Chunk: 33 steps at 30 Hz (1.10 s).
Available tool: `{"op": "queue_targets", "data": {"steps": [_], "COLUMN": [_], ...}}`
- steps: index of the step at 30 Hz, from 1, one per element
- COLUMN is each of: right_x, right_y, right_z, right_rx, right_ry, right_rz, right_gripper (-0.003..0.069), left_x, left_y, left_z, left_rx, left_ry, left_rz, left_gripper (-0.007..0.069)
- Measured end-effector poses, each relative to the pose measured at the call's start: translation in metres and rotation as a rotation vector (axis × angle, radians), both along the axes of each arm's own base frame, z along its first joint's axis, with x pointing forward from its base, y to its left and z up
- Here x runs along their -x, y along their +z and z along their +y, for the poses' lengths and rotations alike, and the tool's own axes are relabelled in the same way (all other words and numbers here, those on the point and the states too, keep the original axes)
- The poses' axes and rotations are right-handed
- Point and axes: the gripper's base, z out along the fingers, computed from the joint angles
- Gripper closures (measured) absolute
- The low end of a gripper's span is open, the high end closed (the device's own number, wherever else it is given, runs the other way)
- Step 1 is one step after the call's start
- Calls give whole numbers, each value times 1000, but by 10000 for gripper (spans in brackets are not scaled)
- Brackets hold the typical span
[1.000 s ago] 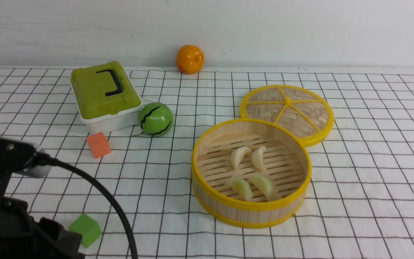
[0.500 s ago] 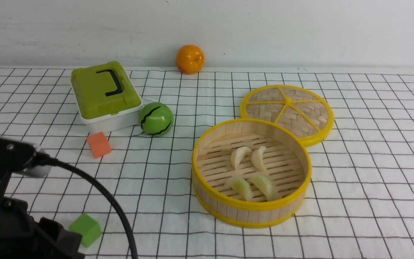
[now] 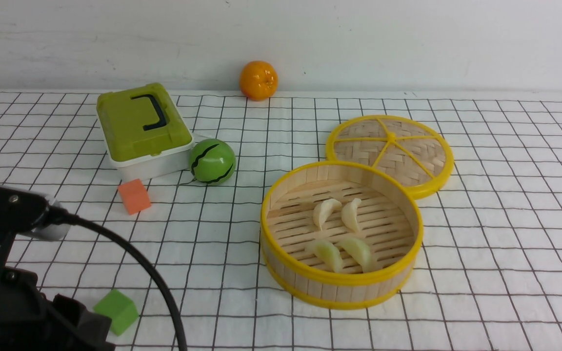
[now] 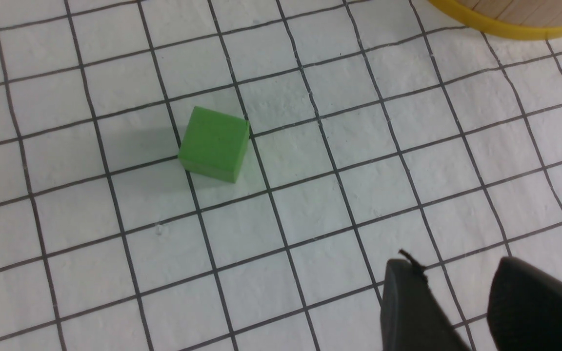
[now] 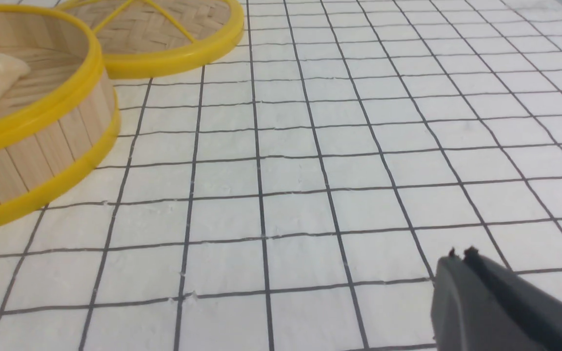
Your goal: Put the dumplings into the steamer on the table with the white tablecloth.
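On the white tablecloth (image 3: 505,234) I see four glossy cream dumplings (image 3: 342,234) inside the steamer (image 3: 342,287). The wrist views show pincers: left gripper (image 4: 456,287) parted and empty, right gripper (image 5: 461,256) closed and empty.

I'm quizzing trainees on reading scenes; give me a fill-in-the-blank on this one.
1. The number of dumplings lying in the steamer is ____.
2. The woven lid lies on the cloth ____ the steamer, not on it.
3. The block nearest the left arm is coloured ____.
4. The right gripper's jaws are ____.

Missing words: four; behind; green; shut
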Motion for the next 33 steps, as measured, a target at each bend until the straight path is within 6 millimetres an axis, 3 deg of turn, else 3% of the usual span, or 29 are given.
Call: {"op": "queue_targets", "data": {"steps": [33], "right_x": [0], "right_y": [0], "right_z": [5], "right_rx": [-15], "right_ry": [77], "right_rz": [7], "right_gripper": [673], "left_x": [0], "left_y": [0], "left_z": [0], "left_rx": [0], "left_ry": [0], "left_rz": [0], "left_gripper": [385]}}
